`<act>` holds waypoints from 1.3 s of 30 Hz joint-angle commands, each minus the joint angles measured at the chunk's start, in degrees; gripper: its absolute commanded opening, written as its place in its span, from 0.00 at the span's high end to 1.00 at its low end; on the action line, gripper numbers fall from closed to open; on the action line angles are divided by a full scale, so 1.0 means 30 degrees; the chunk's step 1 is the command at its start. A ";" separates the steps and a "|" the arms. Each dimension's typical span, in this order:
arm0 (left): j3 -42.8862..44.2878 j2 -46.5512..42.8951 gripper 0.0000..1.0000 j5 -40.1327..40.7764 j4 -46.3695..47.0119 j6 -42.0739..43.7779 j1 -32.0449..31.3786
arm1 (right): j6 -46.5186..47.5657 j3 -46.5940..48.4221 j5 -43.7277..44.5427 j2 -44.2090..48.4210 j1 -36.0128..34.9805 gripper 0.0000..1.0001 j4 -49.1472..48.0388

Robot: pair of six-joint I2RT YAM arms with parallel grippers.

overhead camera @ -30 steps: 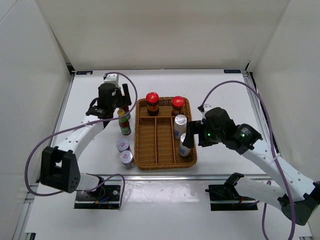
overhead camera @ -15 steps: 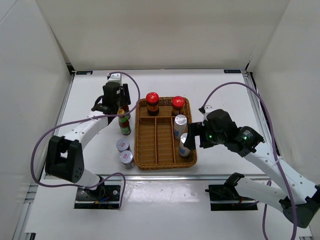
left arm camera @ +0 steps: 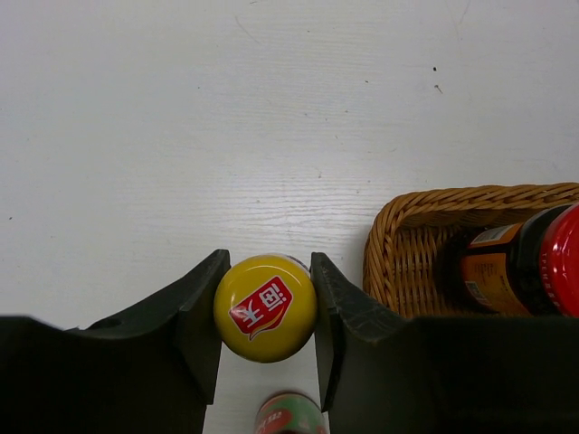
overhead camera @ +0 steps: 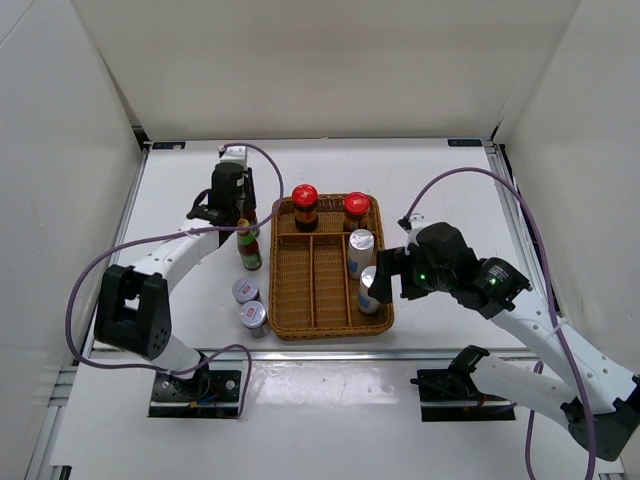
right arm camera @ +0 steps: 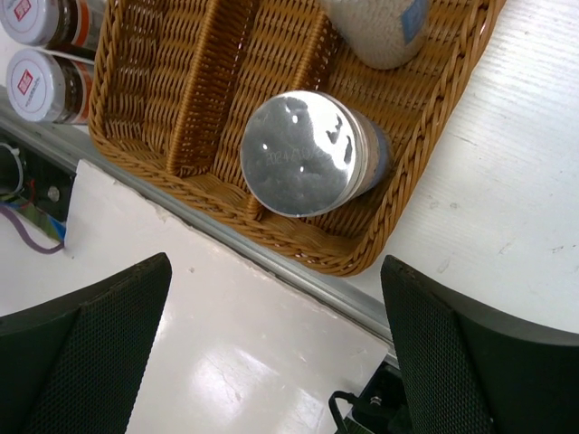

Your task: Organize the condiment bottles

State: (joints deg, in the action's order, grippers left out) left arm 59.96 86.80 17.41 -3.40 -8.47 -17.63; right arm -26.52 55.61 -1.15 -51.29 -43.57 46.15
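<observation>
**Wicker tray** point(overhead camera: 330, 333): brown and divided, with one cross compartment along its far side and long lanes running to its near side.

**First red-capped jar** point(overhead camera: 305, 207), **second red-capped jar** point(overhead camera: 356, 210): dark, upright, side by side in the tray's far compartment.

**Far shaker** point(overhead camera: 361, 250), **near shaker** point(right arm camera: 303, 154): tall, white and silver-topped. Both stand in the tray's right-hand lane, the near one at the tray's near right corner.

**Held sauce bottle** point(left arm camera: 265, 309): yellow cap with a red logo. It stands upright on the table just outside the tray's far left corner.

**Second sauce bottle** point(overhead camera: 249, 252): outside the tray's left wall, just nearer than the held one. The left wrist view shows only a sliver of it, so contact between the two cannot be judged.

**First short jar** point(overhead camera: 245, 290), **second short jar** point(overhead camera: 253, 316): silver-lidded, outside the tray beside its near left corner, close together.

**Left gripper** point(left arm camera: 268, 271): both black fingers point(left arm camera: 194, 316) are pressed against the sides of the held sauce bottle's cap.

**Right gripper** point(right arm camera: 276, 271): fingers spread wide apart and holding nothing. It hangs above the near shaker at the tray's near right corner.
</observation>
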 commanded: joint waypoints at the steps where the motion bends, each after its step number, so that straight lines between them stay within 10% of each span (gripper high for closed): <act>1: 0.1074 -0.0195 0.81 0.0525 0.0664 0.0450 -0.0071 | 0.0345 -0.0372 -0.0584 0.0687 -0.0037 0.00 -0.0794; 26: 0.9131 -0.4648 0.89 -0.1172 -0.4285 0.0157 -0.3232 | -0.0563 -0.2425 -0.0907 0.4439 -0.0037 0.00 -0.1145; 39: 0.5033 -0.4327 0.89 -0.0795 -0.1418 -0.2157 -0.8887 | -0.1089 -0.2425 -0.0203 0.5961 -0.0037 0.00 0.0111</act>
State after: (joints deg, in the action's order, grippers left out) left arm 76.88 73.49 13.58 -15.59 -13.43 -42.33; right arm -28.77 48.18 -2.74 -34.89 -43.57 45.06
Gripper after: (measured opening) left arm 0.487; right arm 0.998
